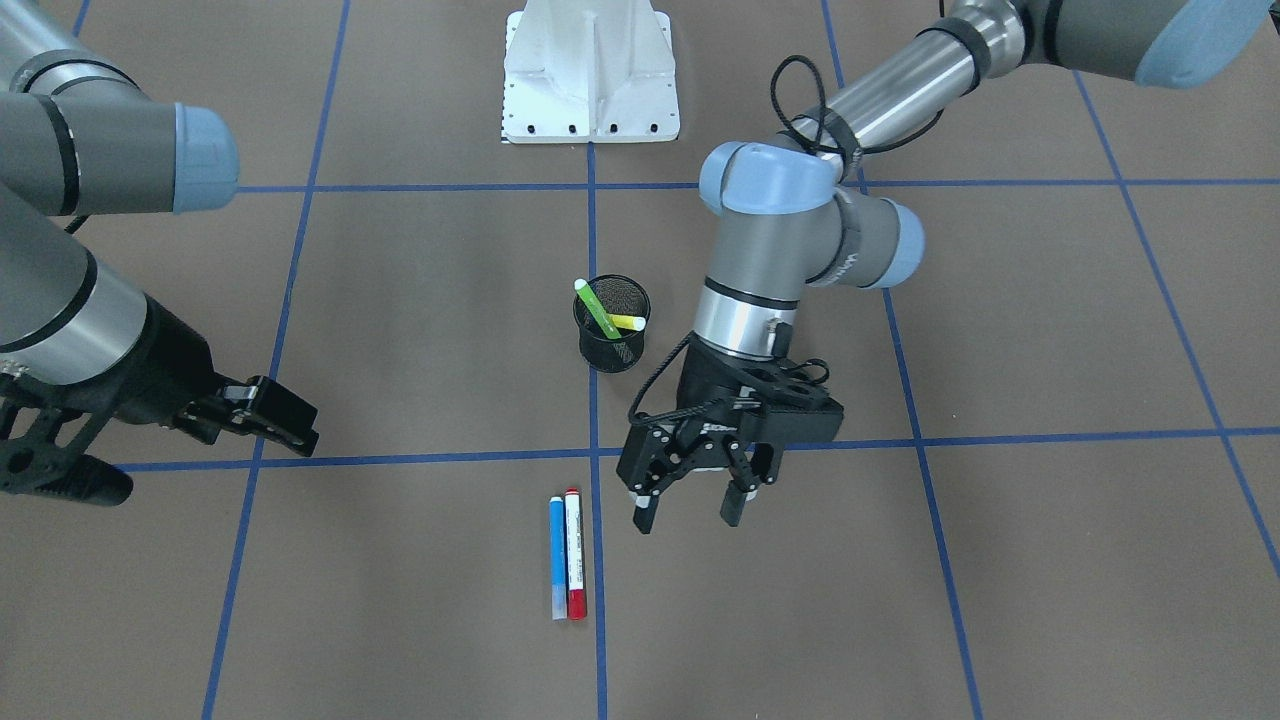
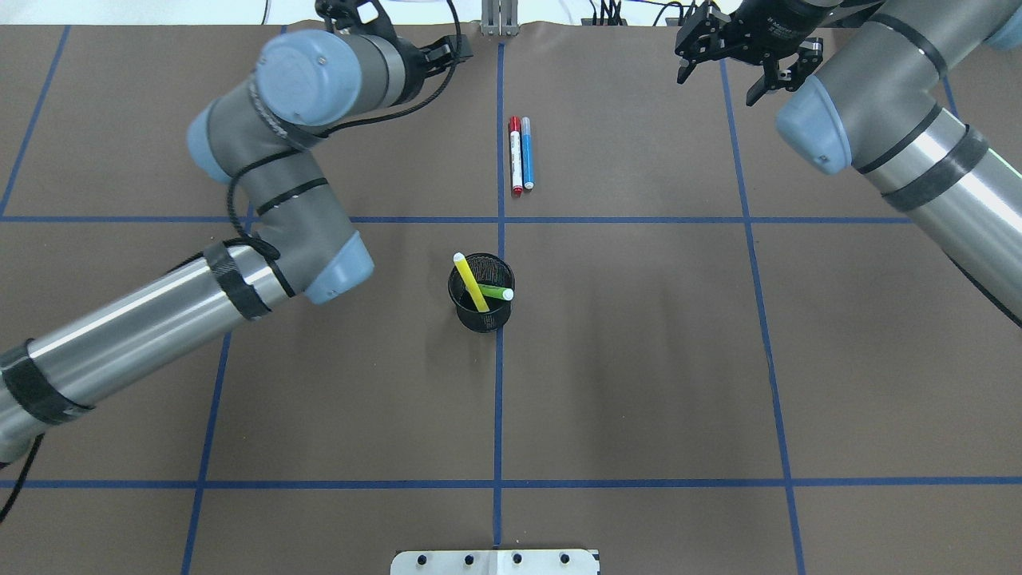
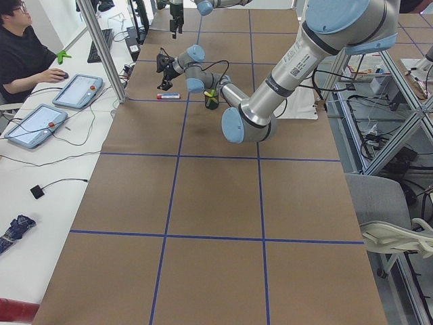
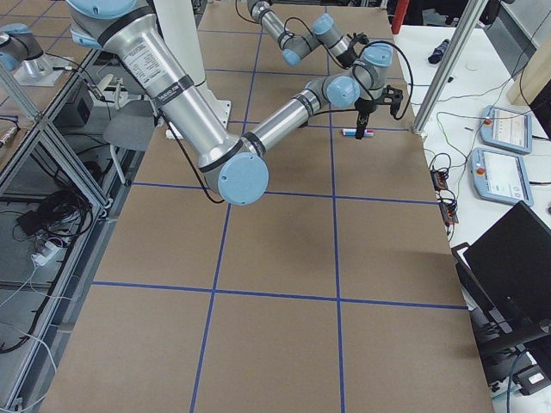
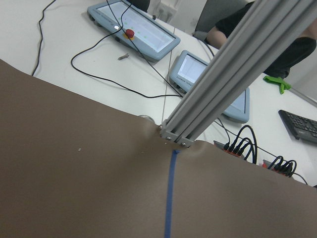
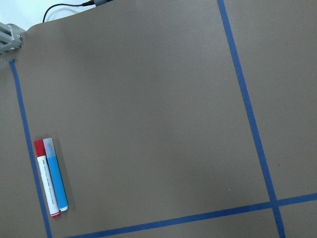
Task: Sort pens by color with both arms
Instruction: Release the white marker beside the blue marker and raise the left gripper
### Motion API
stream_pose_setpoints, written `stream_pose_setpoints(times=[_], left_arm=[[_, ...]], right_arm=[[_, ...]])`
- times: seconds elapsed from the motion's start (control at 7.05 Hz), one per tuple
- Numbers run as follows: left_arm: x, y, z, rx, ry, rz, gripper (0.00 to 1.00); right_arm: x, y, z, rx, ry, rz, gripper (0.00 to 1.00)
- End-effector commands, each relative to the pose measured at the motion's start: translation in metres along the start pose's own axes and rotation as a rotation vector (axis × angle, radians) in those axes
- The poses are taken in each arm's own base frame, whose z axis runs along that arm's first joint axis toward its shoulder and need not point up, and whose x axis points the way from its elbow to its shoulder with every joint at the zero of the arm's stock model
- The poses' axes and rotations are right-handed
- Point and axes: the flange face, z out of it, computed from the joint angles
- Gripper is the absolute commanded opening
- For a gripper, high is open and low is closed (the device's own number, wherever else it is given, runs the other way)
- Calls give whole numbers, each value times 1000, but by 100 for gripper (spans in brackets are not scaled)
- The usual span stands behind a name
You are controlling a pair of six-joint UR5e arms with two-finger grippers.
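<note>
A blue pen (image 1: pixel 557 558) and a white-barrelled, red-capped pen (image 1: pixel 574 553) lie side by side, touching, on the brown table; the right wrist view shows the same blue pen (image 6: pixel 55 181) and red-capped pen (image 6: pixel 45 179) at its lower left. A green pen (image 1: pixel 598 310) and a yellow pen (image 1: pixel 628 322) stand tilted in the black mesh cup (image 1: pixel 612 345). My left gripper (image 1: pixel 690 508) hangs open and empty just beside the lying pair, tilted about halfway between down and level. Far off to the other side, my right gripper (image 2: pixel 718 84) is open and empty.
Blue tape lines (image 1: pixel 592 450) split the table into squares. The white pedestal base (image 1: pixel 590 80) stands behind the cup. An aluminium post (image 5: pixel 218 89) rises at the table's far edge, with tablets (image 5: pixel 138 27) and cables beyond. A person (image 3: pixel 24 51) sits at the side desk.
</note>
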Motion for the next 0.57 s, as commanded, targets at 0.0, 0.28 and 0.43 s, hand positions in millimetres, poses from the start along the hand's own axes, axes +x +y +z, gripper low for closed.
stream_pose_setpoints(times=[0.0,0.28,0.43], left_arm=[[-55,-67,-38,-127,-30,47,100],[-90,-75,-37,-165,-56,32,100],[-97,-75,-37,-164,-59,30,100]], right_arm=[[-21,47,13,-74,-42,-78,100],[-57,95,44,-204,-82,-161,100],[-83,127,60,-221,-87,-254,100]])
